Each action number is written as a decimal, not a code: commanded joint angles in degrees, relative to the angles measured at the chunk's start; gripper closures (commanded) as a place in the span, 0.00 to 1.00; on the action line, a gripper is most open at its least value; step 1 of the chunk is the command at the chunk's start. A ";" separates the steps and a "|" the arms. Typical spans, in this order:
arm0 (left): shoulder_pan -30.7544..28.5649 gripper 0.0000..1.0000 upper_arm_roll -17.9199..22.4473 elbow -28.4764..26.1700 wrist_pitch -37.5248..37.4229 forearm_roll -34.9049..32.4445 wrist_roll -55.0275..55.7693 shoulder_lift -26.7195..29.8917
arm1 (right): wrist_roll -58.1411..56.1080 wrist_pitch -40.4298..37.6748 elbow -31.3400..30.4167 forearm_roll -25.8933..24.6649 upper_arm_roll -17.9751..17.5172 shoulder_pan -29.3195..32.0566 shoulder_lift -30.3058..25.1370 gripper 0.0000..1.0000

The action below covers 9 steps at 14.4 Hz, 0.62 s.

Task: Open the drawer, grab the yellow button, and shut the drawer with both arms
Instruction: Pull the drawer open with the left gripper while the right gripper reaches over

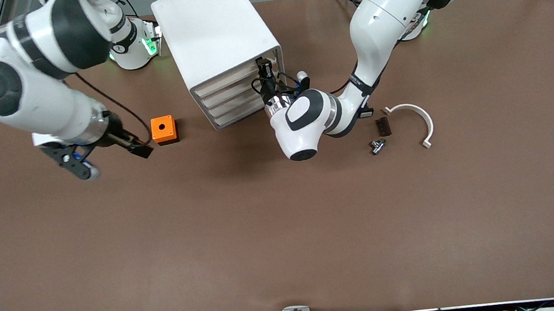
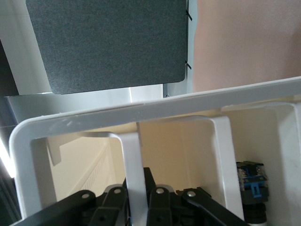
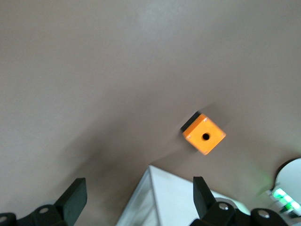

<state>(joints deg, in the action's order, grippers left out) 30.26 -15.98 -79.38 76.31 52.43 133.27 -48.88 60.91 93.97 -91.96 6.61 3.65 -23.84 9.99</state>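
Even overhead light, soft shadows on the table [image 1: 264,238] under both arms and beside the cabinet [image 1: 217,39]; front view sharp, no glare. Right wrist view motion-blurred, the orange box [image 3: 204,134] below the right hand [image 3: 136,200] smeared. Left wrist view washed out and soft close to the left hand [image 2: 138,205].

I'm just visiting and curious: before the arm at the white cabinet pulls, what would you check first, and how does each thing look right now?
1. Left gripper shut on the top drawer handle: ok.
2. Drawer not yet pulled out of the cabinet: ok.
3. Something dark and blue lies inside the drawer; whether it is the button: cannot tell.
4. Right gripper open, waiting over the table near the orange box: ok.
5. Small parts and white curved piece lie away from the drawer front: ok.
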 commanded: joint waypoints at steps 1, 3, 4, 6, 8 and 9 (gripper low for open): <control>-1.77 0.97 0.69 0.72 0.76 1.09 -0.82 -0.43 | 5.79 1.74 -1.03 0.34 0.66 -3.05 -0.33 0.00; -3.27 0.96 0.95 0.80 0.85 1.27 -0.82 -0.77 | 9.38 2.53 -1.03 0.07 0.66 -5.07 0.02 0.00; -3.80 0.96 1.13 0.80 0.85 1.79 -0.73 -0.78 | 11.31 3.41 -1.03 -0.01 0.66 -6.12 0.20 0.00; -4.59 0.94 2.62 0.80 1.55 2.67 -0.73 -0.86 | 14.83 4.81 -0.94 -0.10 0.66 -7.71 0.73 0.00; -5.46 0.94 4.20 0.89 1.64 3.81 -0.73 -0.95 | 15.98 6.04 -0.94 -0.10 0.66 -9.20 1.08 0.00; -5.91 0.92 4.64 0.89 1.82 3.91 -0.82 -0.87 | 17.99 7.10 -0.85 -0.19 0.66 -10.52 1.17 0.00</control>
<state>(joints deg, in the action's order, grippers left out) 24.79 -13.03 -79.30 76.06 55.24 133.31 -48.87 75.65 99.45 -92.73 6.58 3.69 -32.08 11.09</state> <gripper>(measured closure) 0.912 0.000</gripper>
